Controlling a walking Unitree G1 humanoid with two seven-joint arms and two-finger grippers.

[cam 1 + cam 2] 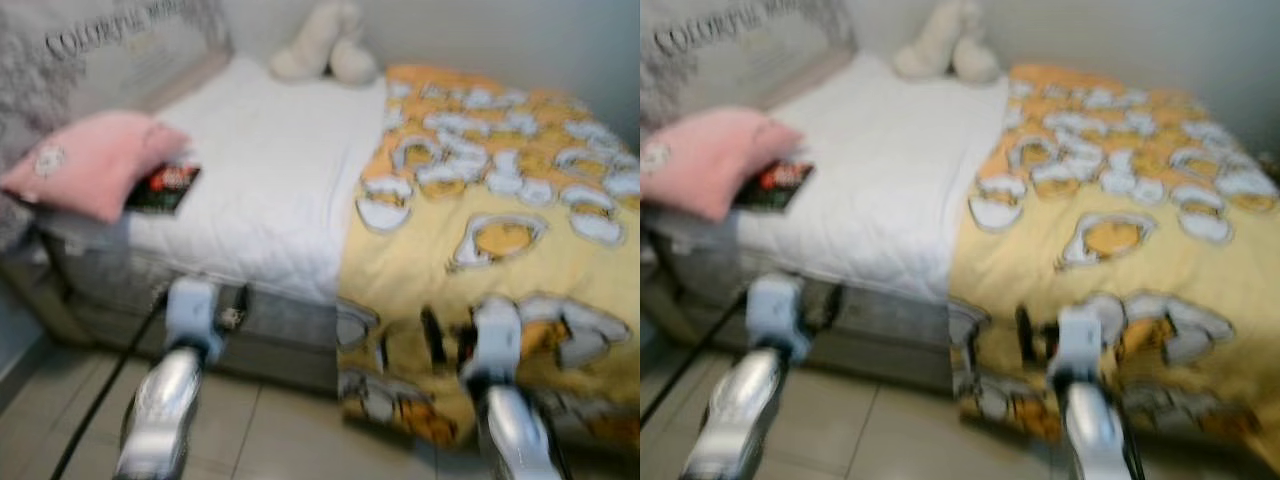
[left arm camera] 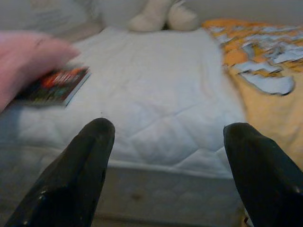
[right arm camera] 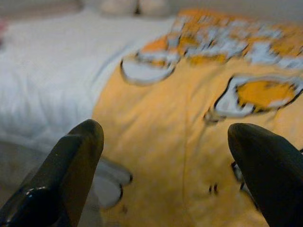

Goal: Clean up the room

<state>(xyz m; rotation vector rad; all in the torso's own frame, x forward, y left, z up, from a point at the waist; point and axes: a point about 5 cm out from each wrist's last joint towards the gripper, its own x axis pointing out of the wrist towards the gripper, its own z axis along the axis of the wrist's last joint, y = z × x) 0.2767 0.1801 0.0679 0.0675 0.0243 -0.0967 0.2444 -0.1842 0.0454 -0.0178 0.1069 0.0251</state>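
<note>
Lying on bed point(image 1: 270, 200): pink pillow point(image 1: 90, 160) over book point(image 1: 165, 188); plush toy point(image 1: 325, 45); yellow blanket point(image 1: 480, 230)
Left hand point(image 2: 165, 156): open, short of book
Right hand point(image 3: 165, 161): open, over blanket

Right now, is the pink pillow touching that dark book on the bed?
Touching. In the left eye view the pink pillow lies over one end of the book; the left wrist view shows the same overlap.

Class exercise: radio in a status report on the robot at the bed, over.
Left gripper open, short of the white mattress. Right gripper open over the yellow blanket. Book lies beside the pink pillow. Nothing held, over.
</note>
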